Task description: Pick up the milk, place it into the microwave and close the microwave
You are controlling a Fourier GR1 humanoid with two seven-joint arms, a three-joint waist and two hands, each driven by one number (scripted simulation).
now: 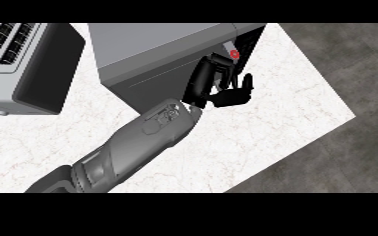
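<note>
**Hand at the shut microwave, milk out of sight**

Head view: pale, marbled counter (280,105), with dark floor (332,45) beyond its edge, on the far side of the microwave (155,45) from the second appliance. Grey microwave box standing toward the back of the counter. Door shut, dark control panel at the box's right corner. Second, darker appliance (37,65) well apart to the microwave's left, cut off by the edge.

Right hand (225,96) just in front of the microwave's closed front, on a grey forearm (140,145) slanting in from below and left of the box. Open or closed: impossible to tell, the black of the hand merging with the dark panel. Left hand nowhere to be seen.

Milk (234,53): not in view; the small pale and red patch by the hand is part of the microwave's front. Inside or still outside: not clear.

Probably a light, stiff carton, smooth-sided and tall enough to tip easily. Best taken round the middle of the body, not the cap end, and stood flat well inside the microwave, clear of the door's swing. Door already closed.
</note>
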